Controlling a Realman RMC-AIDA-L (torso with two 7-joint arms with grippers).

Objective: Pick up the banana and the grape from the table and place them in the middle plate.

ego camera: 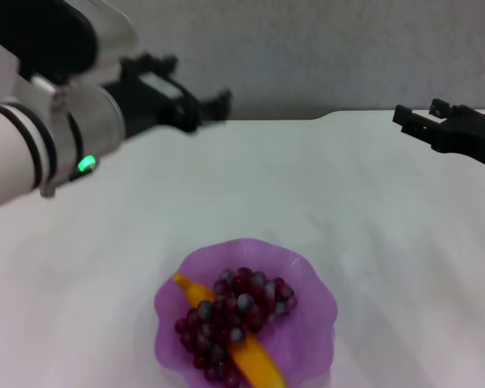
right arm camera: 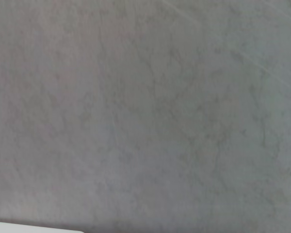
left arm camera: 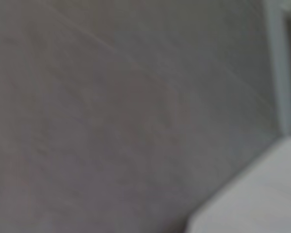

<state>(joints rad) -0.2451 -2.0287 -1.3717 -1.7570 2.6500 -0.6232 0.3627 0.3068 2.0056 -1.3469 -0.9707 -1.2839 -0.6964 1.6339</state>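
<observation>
Banana (ego camera: 255, 360) and grape (ego camera: 234, 311) lie in middle plate (ego camera: 307, 275) near the table's (ego camera: 323, 186) near edge, grape atop banana. Left gripper (ego camera: 218, 105) raised just left of the middle of the table and right gripper (ego camera: 408, 117) over the far right corner, seemingly empty; finger state: both open.

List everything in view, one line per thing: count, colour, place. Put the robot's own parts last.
Translucent purple plastic plate with a wavy scalloped rim: one, purple, near middle of the table.
Curved yellow-orange banana: one, yellow-orange, lying in the plate, partly under the grapes.
Bunch of small dark red-purple grapes: one bunch, dark red-purple with pale bloom, in the plate across the banana.
Flat white tabletop: one, white, filling most of the head view.
Grey wall: one, grey, behind the table.
Left gripper: one, black, raised just left of the middle of the table.
Right gripper: one, black, raised at the far right.
</observation>
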